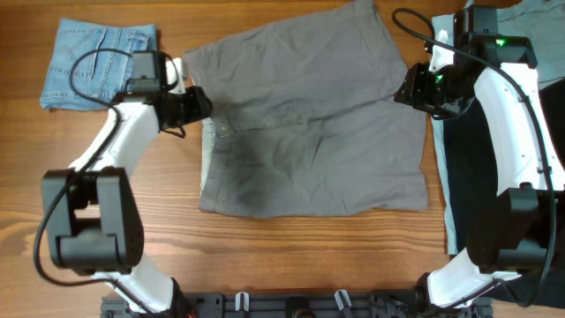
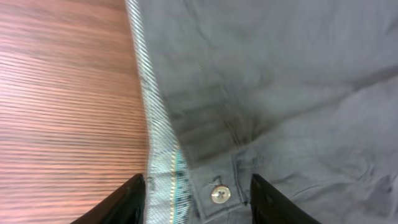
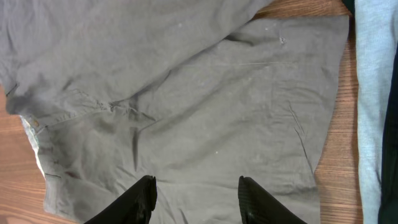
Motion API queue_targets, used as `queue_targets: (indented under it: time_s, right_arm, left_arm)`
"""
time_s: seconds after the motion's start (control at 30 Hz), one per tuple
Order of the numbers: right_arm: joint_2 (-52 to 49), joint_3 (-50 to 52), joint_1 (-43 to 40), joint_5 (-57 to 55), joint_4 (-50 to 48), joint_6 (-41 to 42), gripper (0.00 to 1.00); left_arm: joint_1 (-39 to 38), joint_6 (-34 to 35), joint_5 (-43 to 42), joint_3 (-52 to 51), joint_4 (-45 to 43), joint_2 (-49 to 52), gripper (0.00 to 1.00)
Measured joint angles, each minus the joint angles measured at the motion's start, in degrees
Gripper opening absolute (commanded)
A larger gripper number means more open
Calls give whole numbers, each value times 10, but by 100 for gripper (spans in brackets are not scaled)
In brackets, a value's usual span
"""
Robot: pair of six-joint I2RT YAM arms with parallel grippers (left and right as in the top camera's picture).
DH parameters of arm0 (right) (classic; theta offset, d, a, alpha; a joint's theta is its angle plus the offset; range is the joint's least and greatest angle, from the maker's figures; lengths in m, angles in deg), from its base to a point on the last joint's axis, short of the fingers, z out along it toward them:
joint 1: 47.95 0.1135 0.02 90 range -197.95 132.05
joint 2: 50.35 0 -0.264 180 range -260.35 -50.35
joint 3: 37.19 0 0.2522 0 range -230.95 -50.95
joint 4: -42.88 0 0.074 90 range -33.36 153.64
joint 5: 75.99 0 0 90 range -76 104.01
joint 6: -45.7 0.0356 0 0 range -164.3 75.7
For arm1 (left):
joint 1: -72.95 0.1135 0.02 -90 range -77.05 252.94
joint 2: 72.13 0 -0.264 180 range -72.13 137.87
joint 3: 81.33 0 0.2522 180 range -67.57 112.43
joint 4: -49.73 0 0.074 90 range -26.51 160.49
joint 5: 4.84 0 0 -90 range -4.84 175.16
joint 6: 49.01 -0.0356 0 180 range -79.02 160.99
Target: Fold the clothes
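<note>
Lying flat on the table (image 1: 265, 256), the grey shorts (image 1: 309, 132) fill the middle, with the pale waistband (image 2: 158, 155) at their left side and the leg hems at their right side. Their near half is spread smooth, and their far half seems spread out beside it, so I judge that the first fold is not yet begun. The left tool (image 2: 199, 202) is spread wide at the waistband, one finger on each side of the button (image 2: 220, 195); it pinches nothing, and I cannot tell if it touches the cloth. The right tool (image 3: 196, 202) is also spread and empty, over the right edge of the shorts. Just right of the shorts a pale blue garment (image 1: 444, 190) lies unfolded, so it is left to do. Beyond the shorts' far left corner, a denim garment (image 1: 97, 62) looks already folded.
</note>
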Motion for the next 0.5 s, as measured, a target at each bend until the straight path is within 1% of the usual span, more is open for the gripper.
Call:
queue_targets:
  time_s: [0.1, 0.13, 0.17, 0.2, 0.23, 0.27, 0.3, 0.5]
  right_arm:
    - [0, 0, 0, 0, 0, 0, 47]
    - [0, 0, 0, 0, 0, 0, 47]
    - [0, 0, 0, 0, 0, 0, 47]
    - [0, 0, 0, 0, 0, 0, 47]
    - [0, 0, 0, 0, 0, 0, 47]
    - [0, 0, 0, 0, 0, 0, 47]
    - [0, 0, 0, 0, 1, 0, 47]
    - [0, 0, 0, 0, 2, 0, 47]
  left_arm:
    - [-19, -4, 0, 0, -9, 27, 56]
    - [-25, -5, -1, 0, -17, 38, 53]
    - [-29, -5, -2, 0, -27, 47, 47]
    - [-32, -6, -3, 0, -38, 58, 37]
    - [-34, -5, -4, 0, -43, 66, 21]
    - [-35, -8, -4, 0, -48, 74, 11]
    - [-35, -10, -5, 0, -52, 75, 4]
    - [-33, -14, -9, 0, -56, 75, 4]
